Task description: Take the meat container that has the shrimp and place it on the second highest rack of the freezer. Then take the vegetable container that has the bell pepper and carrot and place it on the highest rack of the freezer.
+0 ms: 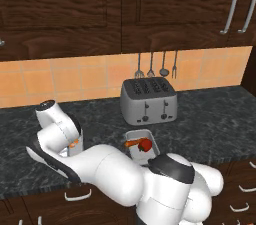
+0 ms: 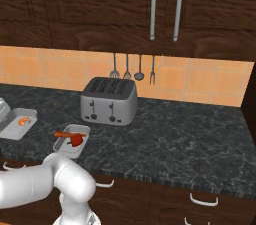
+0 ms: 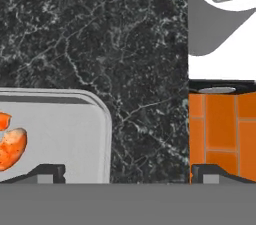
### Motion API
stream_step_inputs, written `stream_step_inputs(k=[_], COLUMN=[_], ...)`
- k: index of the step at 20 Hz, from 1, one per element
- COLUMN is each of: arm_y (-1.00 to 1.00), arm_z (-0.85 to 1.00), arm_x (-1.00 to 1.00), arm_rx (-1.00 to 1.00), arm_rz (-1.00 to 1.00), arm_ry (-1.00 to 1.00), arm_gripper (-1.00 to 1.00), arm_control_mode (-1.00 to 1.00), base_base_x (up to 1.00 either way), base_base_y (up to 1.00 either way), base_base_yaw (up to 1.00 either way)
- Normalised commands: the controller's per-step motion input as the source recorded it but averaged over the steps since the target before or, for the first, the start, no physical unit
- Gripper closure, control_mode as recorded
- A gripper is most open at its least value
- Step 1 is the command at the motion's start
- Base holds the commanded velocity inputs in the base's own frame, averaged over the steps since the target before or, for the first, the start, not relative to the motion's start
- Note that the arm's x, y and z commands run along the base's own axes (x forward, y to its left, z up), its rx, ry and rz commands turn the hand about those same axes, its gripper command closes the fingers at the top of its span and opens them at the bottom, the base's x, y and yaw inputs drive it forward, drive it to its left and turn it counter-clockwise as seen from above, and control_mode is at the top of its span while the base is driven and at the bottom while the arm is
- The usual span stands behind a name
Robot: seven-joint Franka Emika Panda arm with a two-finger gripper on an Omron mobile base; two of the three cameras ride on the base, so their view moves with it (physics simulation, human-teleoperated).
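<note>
Hand view shows you the gripper (image 3: pixel 125 171) spread wide over the shrimp (image 3: pixel 11 146) container (image 3: pixel 75 134), grasping nothing, both containers unmoved on the counter (image 2: pixel 175 134).

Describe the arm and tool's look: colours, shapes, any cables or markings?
The arm is glossy white, built of fat rounded links with black bands at the joints. No cables or markings are visible. The tool shows in the hand view as two small dark grey, blocky finger tips.
</note>
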Motion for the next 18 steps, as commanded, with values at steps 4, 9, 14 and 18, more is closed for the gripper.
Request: stream_step_inputs(k=[4, 9, 14, 18], arm_y=[-0.04, 0.0, 0.14, 0.06], arm_z=[-0.04, -0.2, -0.35, -0.22], arm_x=[0.18, 0.13, 0.05, 0.04], arm_rx=[0.0, 0.0, -0.01, 0.0], arm_rz=[-0.02, 0.0, -0.02, -0.01], arm_ry=[0.0, 0.0, 0.0, 0.0], arm_gripper=[-1.0, -1.0, -1.0, -1.0], arm_control_mode=[-1.0, -1.0, -1.0, -1.0], base_base_x=[0.0, 0.0, 0.0, 0.0], base_base_y=[0.0, 0.0, 0.0, 0.0], base_base_yaw=[0.0, 0.0, 0.0, 0.0])
